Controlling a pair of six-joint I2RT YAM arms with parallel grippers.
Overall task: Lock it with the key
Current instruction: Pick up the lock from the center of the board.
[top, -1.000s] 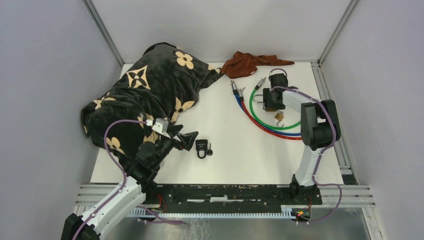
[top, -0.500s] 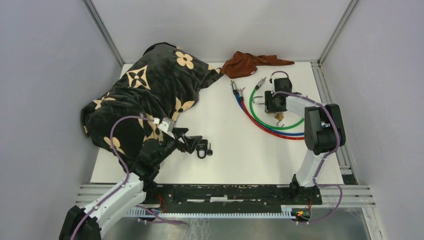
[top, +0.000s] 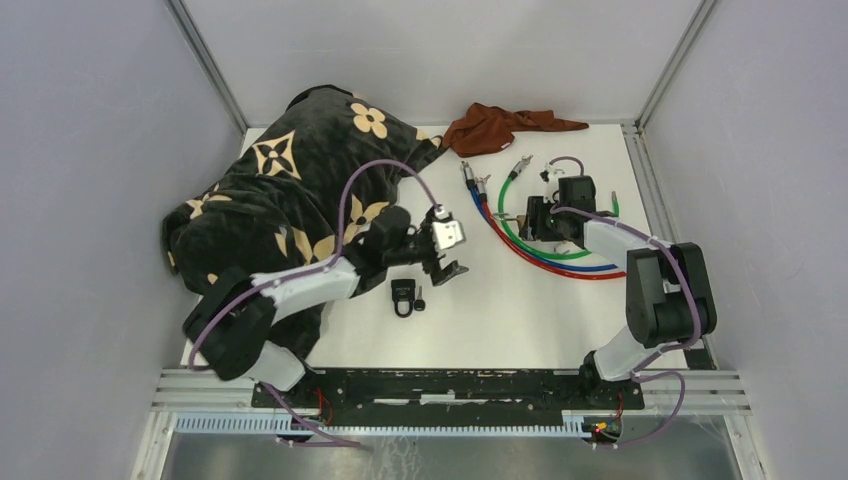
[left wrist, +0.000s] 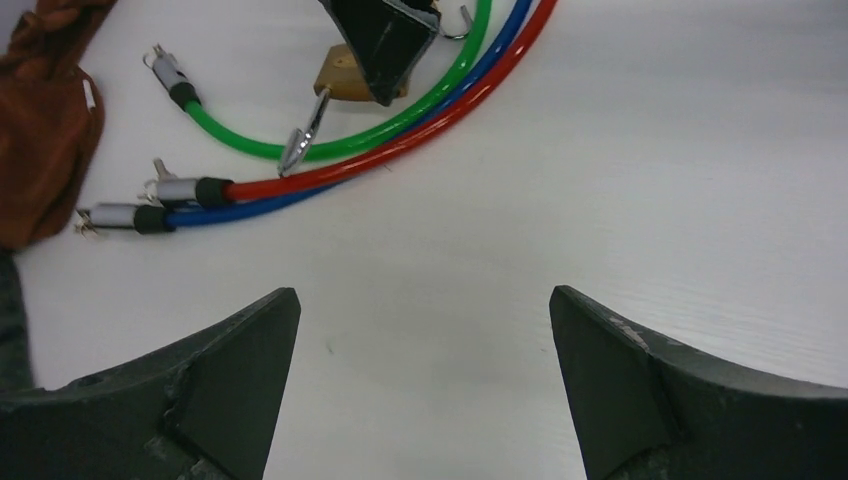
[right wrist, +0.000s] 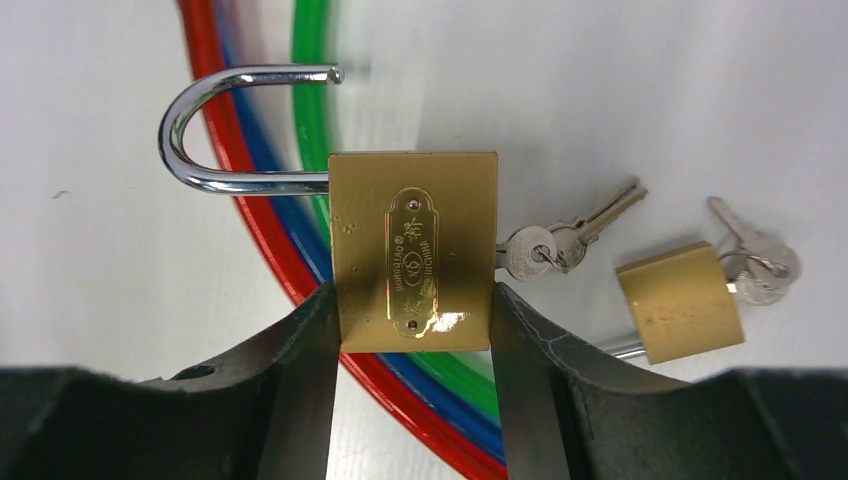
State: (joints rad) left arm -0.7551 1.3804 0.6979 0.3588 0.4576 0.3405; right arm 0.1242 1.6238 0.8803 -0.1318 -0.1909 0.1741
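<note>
My right gripper (right wrist: pixel 413 290) is shut on a brass padlock (right wrist: pixel 413 262), gripping its body from both sides. Its steel shackle (right wrist: pixel 230 130) stands open to the left, and a bunch of keys (right wrist: pixel 560 240) hangs at its right side. From above, this gripper (top: pixel 537 215) is at the right back of the table. A smaller brass padlock (right wrist: pixel 680 303) with keys (right wrist: pixel 755 265) lies beside it. A black padlock (top: pixel 403 295) with a key (top: pixel 419 298) lies mid-table. My left gripper (top: pixel 446 268) is open and empty, just above and right of the black padlock, over bare table (left wrist: pixel 422 300).
Green (top: pixel 520 242), blue and red (top: pixel 560 273) cable locks curl under the right gripper. A black flowered blanket (top: pixel 300 170) covers the left side. A brown cloth (top: pixel 495 127) lies at the back. Metal frame rails edge the table.
My left arm has swung out from beside the blanket, up and right past the black padlock. My right gripper has shifted a little toward the near edge, its elbow moving right.
</note>
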